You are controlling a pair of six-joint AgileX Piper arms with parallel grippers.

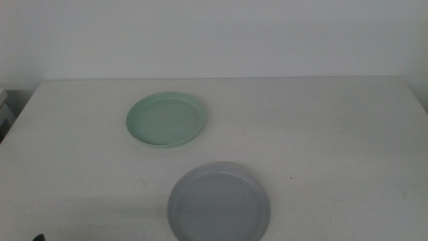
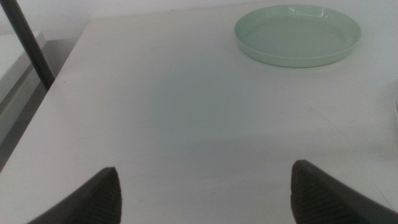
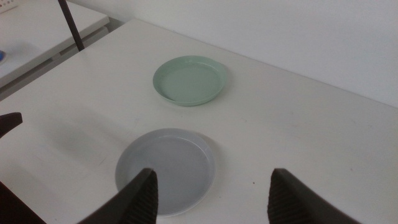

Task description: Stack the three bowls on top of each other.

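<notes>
Two bowls lie apart on a white worktop [image 1: 321, 134] as a pair of robot arms wait to stack them. The mint green bowl [image 1: 166, 119] sits toward the far side, left of centre; the pale grey bowl [image 1: 219, 203] rests nearer the camera, close to the front edge, with open worktop between the two. A third, white bowl cannot be made out with any certainty; only a pale sliver shows at the edge of the left wrist view, too little to identify. Nothing is stacked yet, and the bowls' spacing looks like a starting layout, each with room around its low rim for a grip.

The right gripper [image 3: 212, 190] hangs above the front of the worktop, tilted forward and down, its dark jaws about half open and holding nothing; the grey bowl lies just ahead of them and partly under the left-hand jaw. The left gripper [image 2: 205, 193] is lower and nearly level with the surface, jaws wide apart and likewise empty, looking across bare worktop toward the green bowl, which is well away from it. Neither arm reaches into the overhead picture beyond a dark speck at its bottom edge. Judging by position, the grey bowl seems the likelier first pick for the right arm.
</notes>
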